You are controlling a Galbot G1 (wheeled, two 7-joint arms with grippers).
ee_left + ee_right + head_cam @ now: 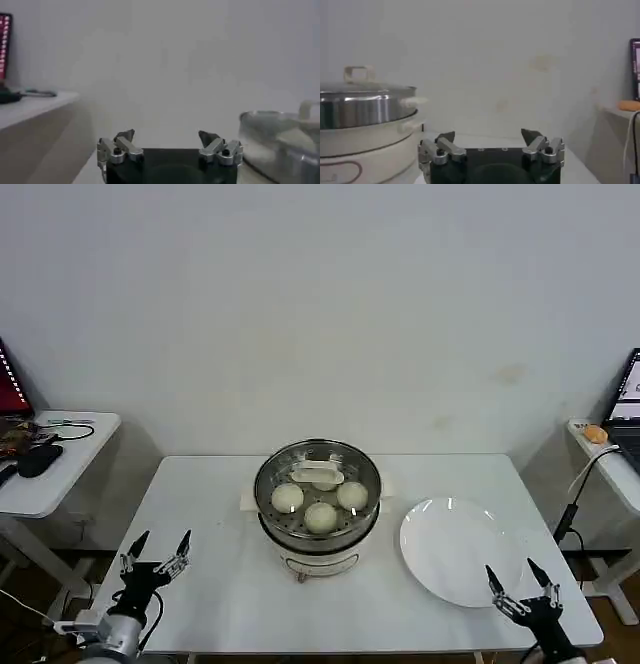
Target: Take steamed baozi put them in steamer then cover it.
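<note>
The steamer (318, 514) stands at the middle of the white surface (210, 584), and it is the landmark for everything else. Inside its shiny basket lie the steamed baozi (320, 516): three are plain to see through the glass, and a fourth seems to sit farther back, partly hidden under the handle. The cover (318, 476) already rests on the steamer's rim, its cream bar handle at the centre. The white plate (455, 552) just to the right of the steamer is bare.

The left pincer (155, 550) hangs off to the left of the steamer, well apart from it and near the surface's front edge; its fingers are spread and hold nothing, as the left wrist view confirms (166, 138). The right pincer (521, 582) hangs to the right of the steamer, beyond the plate's front rim, also spread wide and empty (489, 136).

Judged from this layout, both parts of the task look done: buns in, lid on. No grasp seems left to make. If anything remains, it would be checking that the cover sits flat all round the rim, then keeping both arms clear of the steamer.
</note>
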